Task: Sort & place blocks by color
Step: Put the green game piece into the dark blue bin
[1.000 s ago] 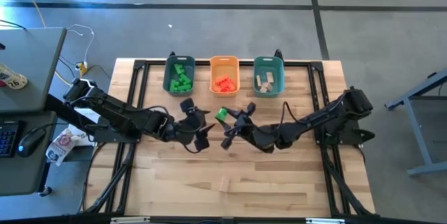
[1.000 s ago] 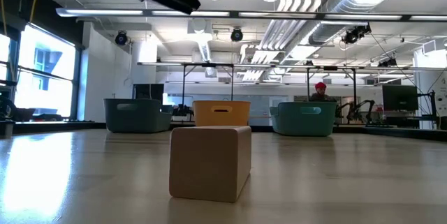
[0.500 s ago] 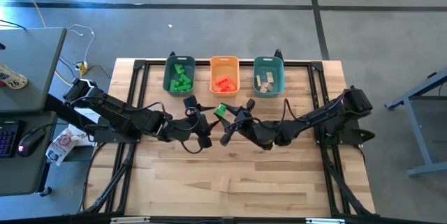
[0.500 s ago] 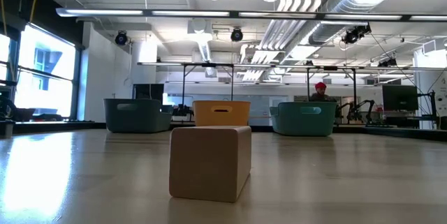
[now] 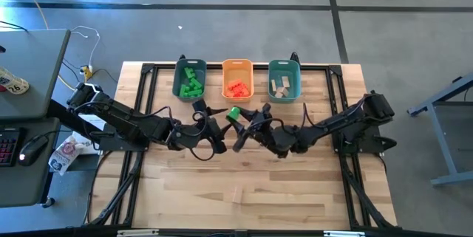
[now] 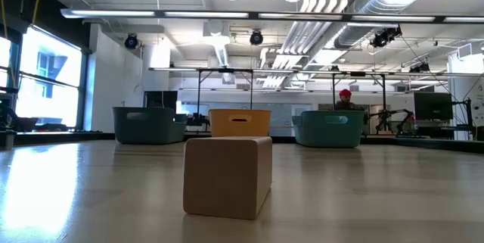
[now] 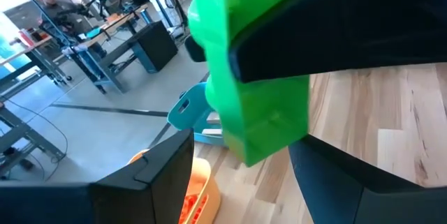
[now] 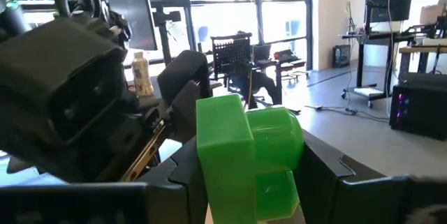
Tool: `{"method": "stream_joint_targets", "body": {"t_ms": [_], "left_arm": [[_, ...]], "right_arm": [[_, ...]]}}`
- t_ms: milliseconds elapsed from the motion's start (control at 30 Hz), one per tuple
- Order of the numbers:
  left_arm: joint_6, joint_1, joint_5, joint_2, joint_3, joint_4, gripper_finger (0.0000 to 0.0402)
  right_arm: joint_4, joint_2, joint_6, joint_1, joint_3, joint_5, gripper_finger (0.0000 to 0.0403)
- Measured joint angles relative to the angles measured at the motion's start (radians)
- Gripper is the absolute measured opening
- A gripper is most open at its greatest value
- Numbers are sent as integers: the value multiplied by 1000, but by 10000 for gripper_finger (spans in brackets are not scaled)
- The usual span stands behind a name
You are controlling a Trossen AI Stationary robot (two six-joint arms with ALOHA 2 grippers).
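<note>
1. Handover is the step in hand, I judge: the right gripper (image 5: 238, 121) has its fingers closed on a green block (image 5: 233, 113), held in the air just in front of the orange bin (image 5: 237, 66).
2. The left gripper (image 5: 209, 122) faces it from the other side of that same block; its open fingers (image 7: 140, 182) are just short of the block (image 7: 255, 91), not yet around it.
3. The relation that matters: the green block's home, the left teal bin (image 5: 190, 64) holding green blocks (image 5: 192, 82), lies beside the orange bin on the left arm's side, so the left arm is the nearer one to carry it there.
4. Red-orange blocks (image 5: 236, 87) lie in the orange bin, tan ones (image 5: 280, 86) in the right teal bin (image 5: 284, 65).
5. One tan block (image 5: 236, 193) rests on the table (image 5: 295, 193), well in front of the orange bin, unsorted.
6. No readable writing shows on blocks or bins.
</note>
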Motion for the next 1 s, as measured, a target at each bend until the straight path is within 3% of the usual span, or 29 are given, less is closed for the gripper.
{"method": "stream_joint_targets", "body": {"t_ms": [467, 1000], "left_arm": [[-23, 0, -16, 0, 0, 39, 223], [182, 0, -27, 0, 0, 126, 223]], "right_arm": [[14, 0, 127, -49, 0, -79, 147], [0, 0, 117, -60, 0, -127, 147]]}}
